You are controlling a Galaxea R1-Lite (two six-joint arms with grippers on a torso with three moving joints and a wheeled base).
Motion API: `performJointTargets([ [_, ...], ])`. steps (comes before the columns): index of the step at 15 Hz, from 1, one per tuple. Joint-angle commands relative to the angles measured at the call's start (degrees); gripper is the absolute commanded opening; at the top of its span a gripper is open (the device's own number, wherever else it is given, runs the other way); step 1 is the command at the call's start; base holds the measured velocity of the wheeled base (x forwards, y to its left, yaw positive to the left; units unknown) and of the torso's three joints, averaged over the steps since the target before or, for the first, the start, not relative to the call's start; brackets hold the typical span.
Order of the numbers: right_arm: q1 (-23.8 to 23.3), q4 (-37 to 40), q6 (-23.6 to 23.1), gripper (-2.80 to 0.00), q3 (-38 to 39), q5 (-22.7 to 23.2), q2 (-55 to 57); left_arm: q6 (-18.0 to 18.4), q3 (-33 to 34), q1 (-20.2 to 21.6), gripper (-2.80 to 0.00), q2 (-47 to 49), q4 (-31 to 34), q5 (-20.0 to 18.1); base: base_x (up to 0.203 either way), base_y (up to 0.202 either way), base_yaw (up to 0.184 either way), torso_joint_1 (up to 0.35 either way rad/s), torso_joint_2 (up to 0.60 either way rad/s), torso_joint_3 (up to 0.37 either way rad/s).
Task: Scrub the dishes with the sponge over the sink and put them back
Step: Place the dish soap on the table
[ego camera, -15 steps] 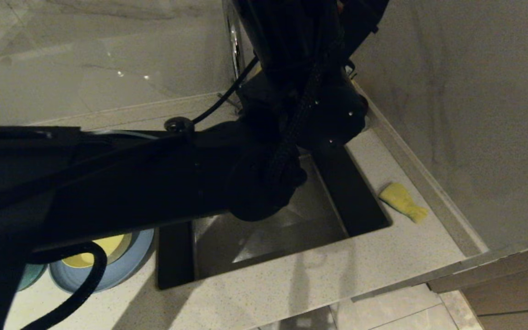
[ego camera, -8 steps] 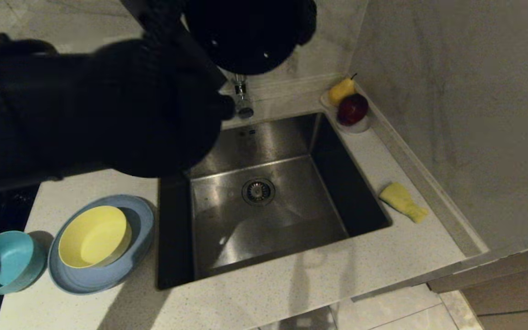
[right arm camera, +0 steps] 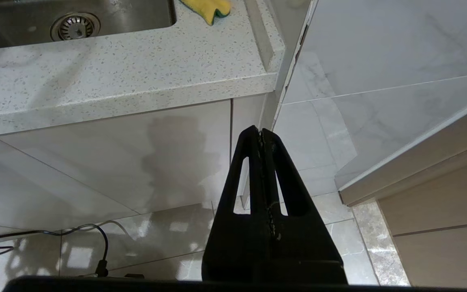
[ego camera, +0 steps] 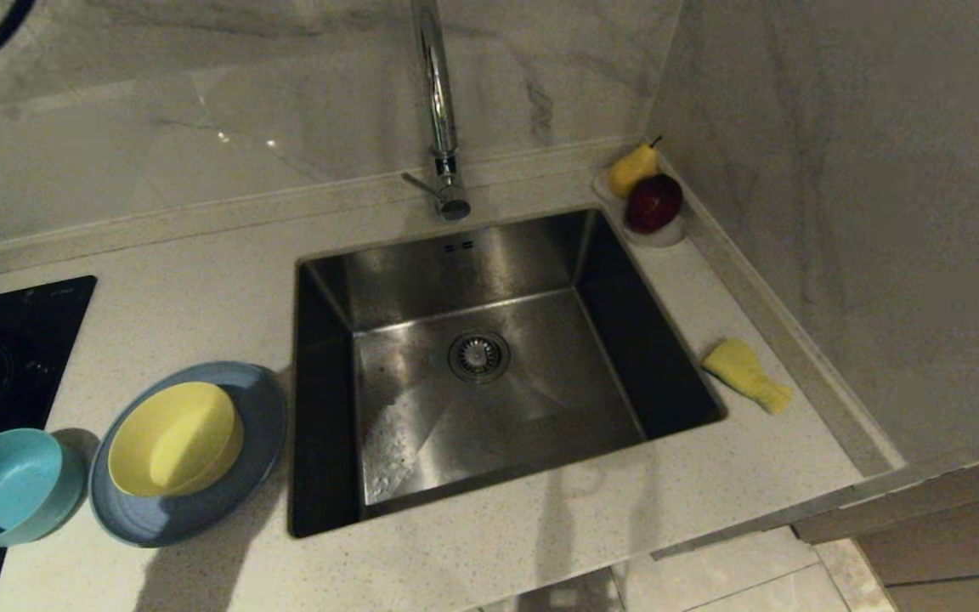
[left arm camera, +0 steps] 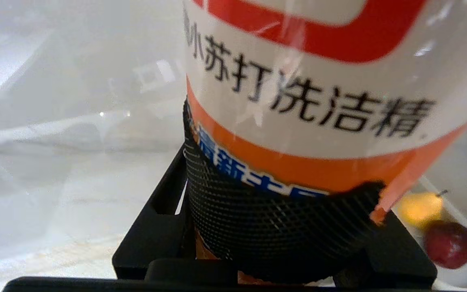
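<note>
Left gripper jaws pinch white-orange plastic detergent bottle; we risk slip, spill into brushed steel sink. Right gripper jaws pressed together, in front of sink.

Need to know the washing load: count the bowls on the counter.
2: a yellow bowl sitting on the blue-grey plate left of the sink, and a teal bowl beside that plate.

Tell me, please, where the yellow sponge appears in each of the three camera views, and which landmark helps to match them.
Head view: the sponge lies on the counter, right of the sink.
Left wrist view: not in it; a detergent bottle fills the picture.
Right wrist view: the sponge lies at the top edge.
Shared landmark of head and right wrist views: the drain strainer.
</note>
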Motion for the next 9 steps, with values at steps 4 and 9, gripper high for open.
performJointTargets([
  [4,0.0,0.0,-0.1,-2.8,0.0,0.0,0.0,-11.7,4.8,17.2,-2.8,-12.7,10.7,-9.6,0.0,0.0,0.0,0.0,0.0,0.0],
  [9,0.0,0.0,0.0,-2.8,0.0,0.0,0.0,-26.0,13.6,38.6,-2.8,-16.8,11.4,-14.1,0.0,0.0,0.0,0.0,0.0,0.0],
])
